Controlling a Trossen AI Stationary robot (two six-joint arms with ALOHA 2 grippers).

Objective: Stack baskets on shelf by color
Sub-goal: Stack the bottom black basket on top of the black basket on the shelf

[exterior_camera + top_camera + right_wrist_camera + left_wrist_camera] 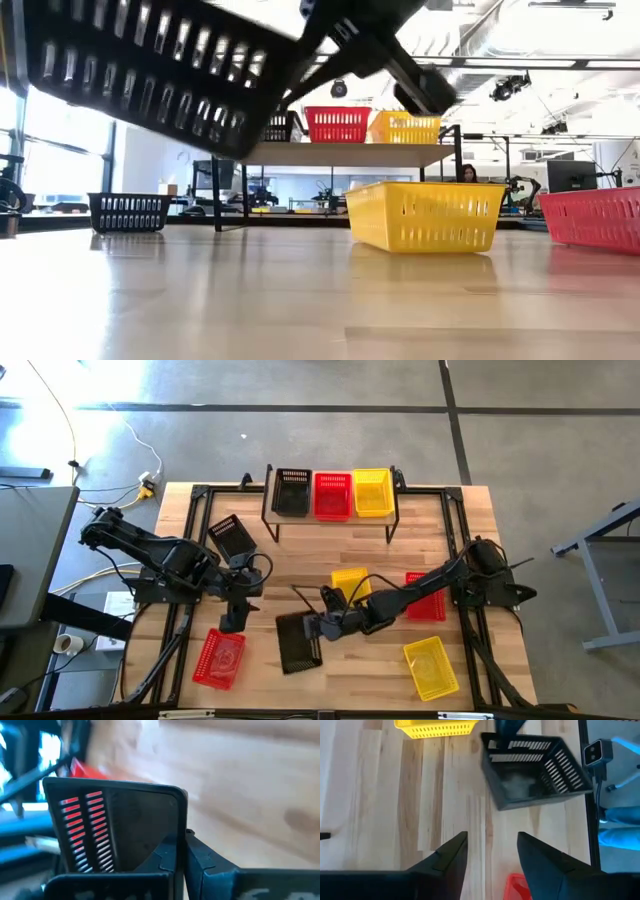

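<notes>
The right end effector (318, 628) pinches only one wall of a black basket (297, 643), lifted and tilted above the near table, so it could swing or slip before reaching the far shelf (330, 518); the left end effector (236, 622), spread and empty, waits nearby.

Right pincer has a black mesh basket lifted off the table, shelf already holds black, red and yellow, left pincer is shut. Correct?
Not quite: the left pincer is open, as the left wrist view shows. The right pincer does hold the black plastic mesh basket lifted, and the wooden-topped shelf holds black, red and yellow.
</notes>
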